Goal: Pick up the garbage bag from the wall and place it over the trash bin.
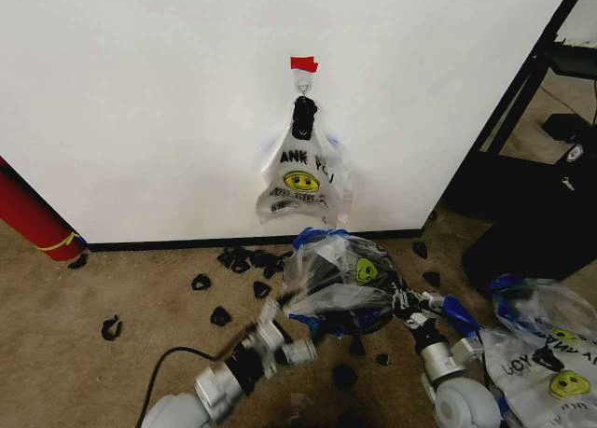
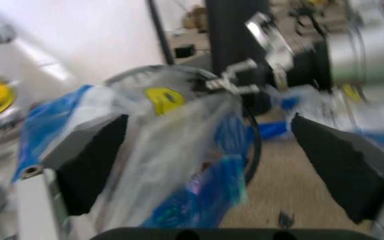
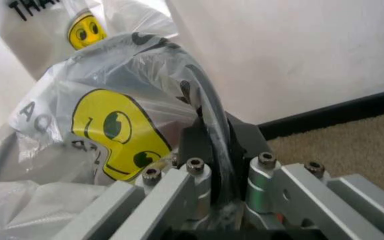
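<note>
Bag (image 1: 340, 279) lies draped over the bin (image 1: 347, 318) at lower centre below the wall (image 1: 140, 102), right gripper (image 1: 403, 304) clamped on bag and rim, left gripper (image 1: 284, 311) spread wide at the bag's left edge; placing step, judged next: seat the left edge.

Black scraps (image 1: 233, 258) on tan carpet (image 1: 112, 288)
</note>
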Tool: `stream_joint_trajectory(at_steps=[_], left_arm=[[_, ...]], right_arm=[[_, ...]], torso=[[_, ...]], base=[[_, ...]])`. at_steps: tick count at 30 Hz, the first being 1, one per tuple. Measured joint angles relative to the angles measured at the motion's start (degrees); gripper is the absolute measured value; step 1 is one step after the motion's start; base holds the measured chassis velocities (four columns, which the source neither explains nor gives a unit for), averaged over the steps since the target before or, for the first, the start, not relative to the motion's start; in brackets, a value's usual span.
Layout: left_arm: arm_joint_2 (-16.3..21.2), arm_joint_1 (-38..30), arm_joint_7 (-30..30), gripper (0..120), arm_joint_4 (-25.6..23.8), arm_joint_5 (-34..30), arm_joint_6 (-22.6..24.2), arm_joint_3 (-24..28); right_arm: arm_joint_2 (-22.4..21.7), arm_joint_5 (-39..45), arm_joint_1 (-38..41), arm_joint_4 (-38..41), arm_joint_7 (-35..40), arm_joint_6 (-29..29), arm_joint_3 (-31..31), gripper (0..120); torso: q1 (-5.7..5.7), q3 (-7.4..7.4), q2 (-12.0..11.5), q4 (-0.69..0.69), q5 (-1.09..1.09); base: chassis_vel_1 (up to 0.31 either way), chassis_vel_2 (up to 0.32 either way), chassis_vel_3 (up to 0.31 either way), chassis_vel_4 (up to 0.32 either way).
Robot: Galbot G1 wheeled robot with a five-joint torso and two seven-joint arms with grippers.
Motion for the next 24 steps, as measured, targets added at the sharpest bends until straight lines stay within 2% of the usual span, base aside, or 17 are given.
stream_joint_trajectory(at_steps=[10, 14, 15, 20, 24], left_arm=[[-1.3, -3.5, 1.6, 98, 3.7, 6.1, -1.7, 1.7], [-2.0, -4.5, 0.5, 84, 6.4, 7.4, -2.1, 2.8], [-2.0, -4.5, 0.5, 84, 6.4, 7.4, -2.1, 2.8], [-2.3, -5.2, -0.1, 62, 7.5, 7.7, -1.7, 2.8], [-2.2, -5.2, -0.2, 53, 7.5, 7.5, -1.5, 2.8]], right_arm=[[0.0, -1.4, -0.8, 1.8, -1.1, 0.3, -0.1, 1], [-0.2, -1.7, -1.2, 3.7, -1.3, 0.3, -0.2, 1], [-0.2, -1.7, -1.2, 3.7, -1.3, 0.3, -0.2, 1], [-0.4, -1.7, -1.4, 4.9, -1.4, 0.2, -0.5, 1], [-0.5, -1.7, -1.4, 5.0, -1.4, 0.1, -0.5, 1]], torso=[[0.0, 0.01, 0.0, -0.01, 0.01], [0.0, 0.01, 0.0, 0.0, 0.0], [0.0, 0.01, 0.0, 0.0, 0.0], [0.0, 0.01, 0.0, 0.0, 0.01], [0.0, 0.01, 0.0, 0.0, 0.01]], base=[[0.0, 0.0, 0.0, 0.0], [0.0, 0.0, 0.0, 0.0], [0.0, 0.0, 0.0, 0.0], [0.0, 0.0, 0.0, 0.0], [0.0, 0.0, 0.0, 0.0]])
